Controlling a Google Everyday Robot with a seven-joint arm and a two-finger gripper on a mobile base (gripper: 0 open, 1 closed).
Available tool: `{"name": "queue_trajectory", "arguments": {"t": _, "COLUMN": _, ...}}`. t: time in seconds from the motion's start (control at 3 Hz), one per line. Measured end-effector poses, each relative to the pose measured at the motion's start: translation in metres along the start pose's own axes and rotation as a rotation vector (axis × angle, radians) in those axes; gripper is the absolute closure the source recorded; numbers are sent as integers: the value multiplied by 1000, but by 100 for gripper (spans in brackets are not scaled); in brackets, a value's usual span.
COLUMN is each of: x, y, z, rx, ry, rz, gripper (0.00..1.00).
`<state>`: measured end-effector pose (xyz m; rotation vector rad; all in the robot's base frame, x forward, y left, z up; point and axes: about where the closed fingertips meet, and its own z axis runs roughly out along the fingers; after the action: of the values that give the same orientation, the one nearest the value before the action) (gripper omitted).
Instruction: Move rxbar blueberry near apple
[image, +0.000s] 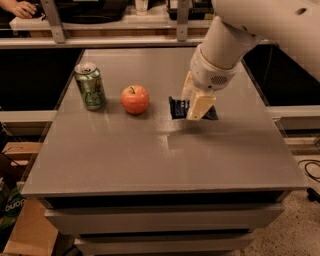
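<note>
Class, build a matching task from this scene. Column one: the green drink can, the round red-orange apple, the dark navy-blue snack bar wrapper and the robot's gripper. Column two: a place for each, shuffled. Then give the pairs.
Column one
1. green drink can
2. round red-orange apple
3. dark navy-blue snack bar wrapper
4. gripper

Column two
A. on top of the wrapper, clamped on it
B. leftmost on the grey table
C. right of the apple, not touching it
D. between can and wrapper

Pairs: 1-B, 2-D, 3-C, 4-A
</note>
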<state>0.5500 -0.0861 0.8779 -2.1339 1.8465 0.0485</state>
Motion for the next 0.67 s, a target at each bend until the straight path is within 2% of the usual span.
{"name": "queue_trajectory", "arguments": {"t": 0.67, "x": -21, "y": -14, "z": 22, "rx": -42, "ry": -23, "rz": -54, "gripper": 100}}
